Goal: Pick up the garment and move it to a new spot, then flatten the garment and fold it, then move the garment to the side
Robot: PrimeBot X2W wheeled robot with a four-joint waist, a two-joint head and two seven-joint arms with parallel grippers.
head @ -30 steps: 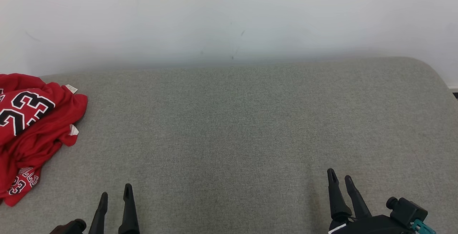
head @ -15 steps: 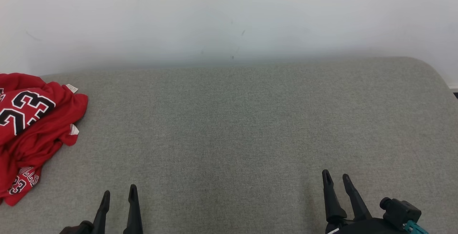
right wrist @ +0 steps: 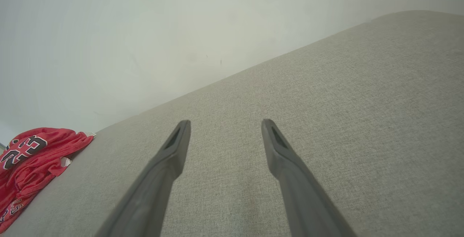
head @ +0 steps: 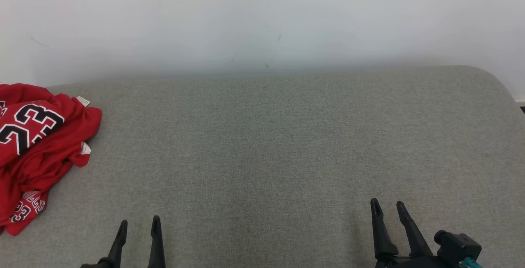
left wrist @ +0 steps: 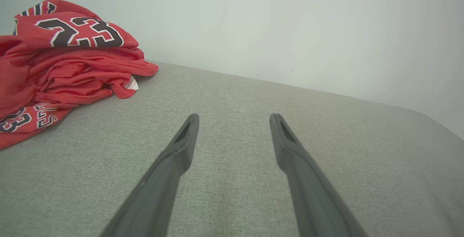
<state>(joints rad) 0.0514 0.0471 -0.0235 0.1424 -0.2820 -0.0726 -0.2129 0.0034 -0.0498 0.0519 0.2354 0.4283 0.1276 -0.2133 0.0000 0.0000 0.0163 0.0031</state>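
Our left gripper [head: 139,223] and right gripper [head: 387,205] stand parted and empty; we should reach left and pinch an edge of the crumpled red jersey [head: 41,153].

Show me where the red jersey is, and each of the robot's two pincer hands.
red jersey [head: 45,153], head view, on the plain red cloth just below the number 23.
left gripper [head: 139,221], head view, midway between its two fingertips.
right gripper [head: 387,202], head view, midway between its two fingertips.
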